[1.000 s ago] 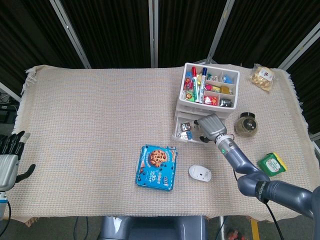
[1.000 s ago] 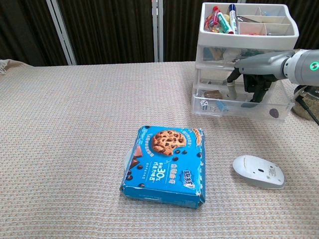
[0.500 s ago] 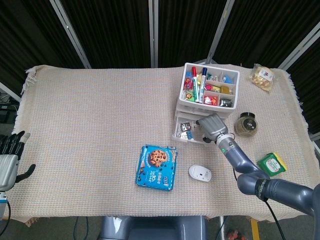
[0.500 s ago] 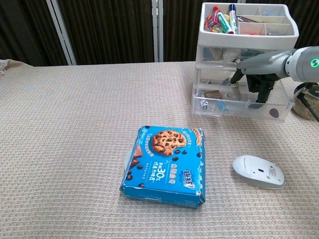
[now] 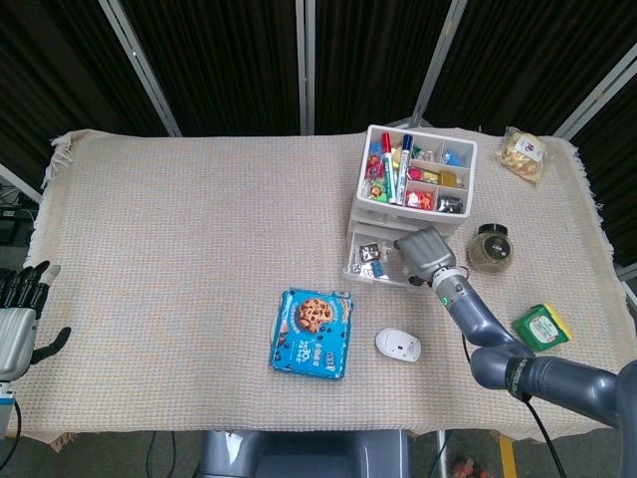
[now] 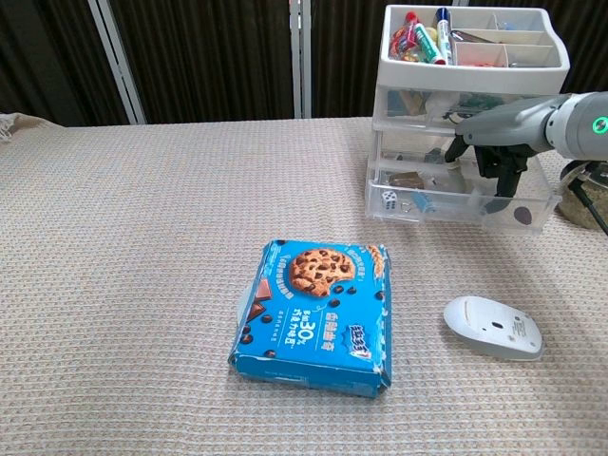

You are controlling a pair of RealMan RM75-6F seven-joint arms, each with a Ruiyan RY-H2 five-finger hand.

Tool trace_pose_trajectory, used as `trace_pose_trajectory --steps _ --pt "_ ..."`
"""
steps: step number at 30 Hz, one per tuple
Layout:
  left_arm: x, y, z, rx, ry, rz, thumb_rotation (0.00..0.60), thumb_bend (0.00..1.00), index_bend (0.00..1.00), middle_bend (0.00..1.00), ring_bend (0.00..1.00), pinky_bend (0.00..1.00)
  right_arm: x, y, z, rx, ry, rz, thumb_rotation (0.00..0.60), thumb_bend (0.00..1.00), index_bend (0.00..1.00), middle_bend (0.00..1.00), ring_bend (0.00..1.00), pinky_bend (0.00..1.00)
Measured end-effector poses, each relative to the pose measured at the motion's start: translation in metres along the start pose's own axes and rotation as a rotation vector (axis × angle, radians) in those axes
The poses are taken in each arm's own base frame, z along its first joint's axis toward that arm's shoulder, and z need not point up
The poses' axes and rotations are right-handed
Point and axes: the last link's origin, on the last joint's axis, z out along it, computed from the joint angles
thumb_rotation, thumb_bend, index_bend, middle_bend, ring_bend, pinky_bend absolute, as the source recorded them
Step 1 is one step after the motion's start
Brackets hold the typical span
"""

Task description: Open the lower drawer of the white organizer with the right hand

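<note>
The white organizer point(image 5: 410, 204) stands near the far right corner of the desk point(image 5: 179, 239), and its lower drawer point(image 6: 463, 198) sticks out toward the robot, with its long side running left to right. The right robot hand point(image 6: 494, 128) is right on that drawer with its fingers point(image 6: 502, 195) reaching down inside it, behind the front, but I cannot tell how tightly it holds; the left robot hand point(image 5: 18, 317) is open, far off at the desk's near left edge. The way to pull is toward the near edge, where a mouse point(image 6: 492, 326) and a cookie box point(image 6: 316, 313) lie close by.
</note>
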Motion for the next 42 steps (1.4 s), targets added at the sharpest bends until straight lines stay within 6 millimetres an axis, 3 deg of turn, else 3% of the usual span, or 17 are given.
trace_pose_trajectory --steps 16,32,42 --pt "0.0 0.0002 0.0001 0.001 0.0 0.001 0.6 0.32 0.05 0.0 0.0 0.0 0.0009 0.0012 -0.0009 0.003 0.003 0.012 0.6 0.01 0.55 1.0 1.0 0.66" --pt "0.0 0.0002 0.0001 0.001 0.0 0.001 0.6 0.32 0.05 0.0 0.0 0.0 -0.0009 -0.0002 -0.0003 0.01 0.007 0.014 0.6 0.21 0.58 1.0 1.0 0.66" --pt "0.0 0.0002 0.0001 0.001 0.0 0.002 0.6 0.32 0.05 0.0 0.0 0.0 -0.0001 0.0006 0.0002 0.008 0.017 0.016 0.6 0.24 0.6 1.0 1.0 0.65"
